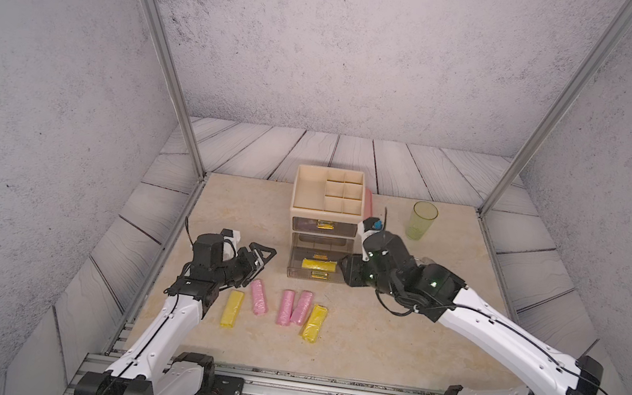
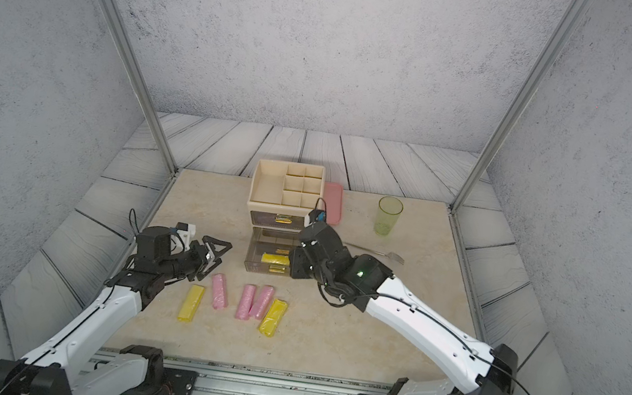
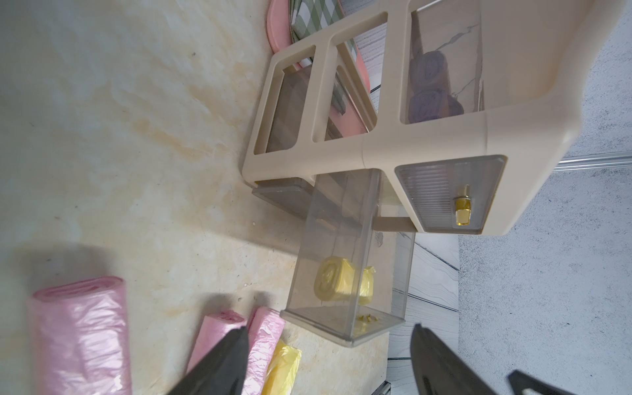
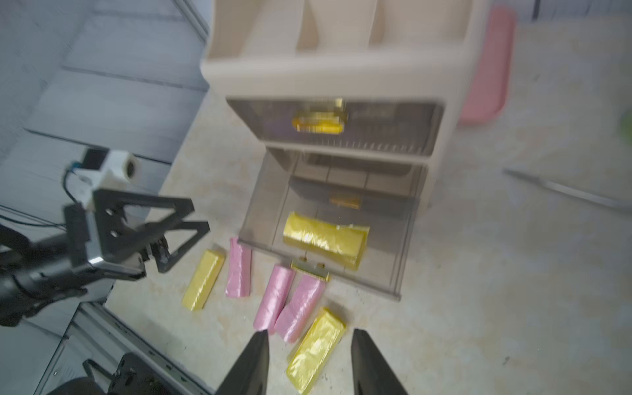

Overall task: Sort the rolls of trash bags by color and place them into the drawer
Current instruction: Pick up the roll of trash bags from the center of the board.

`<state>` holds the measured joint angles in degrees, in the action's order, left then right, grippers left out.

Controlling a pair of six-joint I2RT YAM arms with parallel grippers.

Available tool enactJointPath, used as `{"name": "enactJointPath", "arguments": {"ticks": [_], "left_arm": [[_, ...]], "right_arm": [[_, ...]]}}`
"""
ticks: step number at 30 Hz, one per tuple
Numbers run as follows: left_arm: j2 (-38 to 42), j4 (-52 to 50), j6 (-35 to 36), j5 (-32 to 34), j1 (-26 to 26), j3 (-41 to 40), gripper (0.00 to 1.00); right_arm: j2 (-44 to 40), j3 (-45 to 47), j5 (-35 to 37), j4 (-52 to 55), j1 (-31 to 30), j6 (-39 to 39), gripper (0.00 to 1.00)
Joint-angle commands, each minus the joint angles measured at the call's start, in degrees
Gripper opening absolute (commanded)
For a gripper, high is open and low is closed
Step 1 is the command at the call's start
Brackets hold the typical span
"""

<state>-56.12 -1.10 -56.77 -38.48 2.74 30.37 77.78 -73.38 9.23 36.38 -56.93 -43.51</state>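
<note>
The right gripper (image 4: 309,331), jaws parted and empty, hovers just short of the pulled-out drawer (image 4: 408,239) holding one yellow roll (image 1: 319,266), while the left gripper (image 1: 262,256) (also wide open) hangs near five pink and yellow rolls (image 1: 286,307) on the tabletop (image 1: 390,343).

No readable text, labels or numbers anywhere.

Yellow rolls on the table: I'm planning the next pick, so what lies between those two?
Three pink rolls lie between the yellow rolls; both top views show this.
</note>
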Motion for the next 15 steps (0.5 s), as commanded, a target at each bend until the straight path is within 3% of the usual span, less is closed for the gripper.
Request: {"name": "enactJointPath", "arguments": {"ticks": [1,15], "left_arm": [[1.6,-0.3,0.6,0.9,-0.4,0.3,0.80],[2.4,2.9,-1.0,0.2,-0.4,-1.5,0.80]], "right_arm": [[1.2,4.7,-4.1,-1.0,-4.1,-13.2,0.49],[15.0,9.4,-6.3,-7.1,-7.7,-16.1,0.57]]}}
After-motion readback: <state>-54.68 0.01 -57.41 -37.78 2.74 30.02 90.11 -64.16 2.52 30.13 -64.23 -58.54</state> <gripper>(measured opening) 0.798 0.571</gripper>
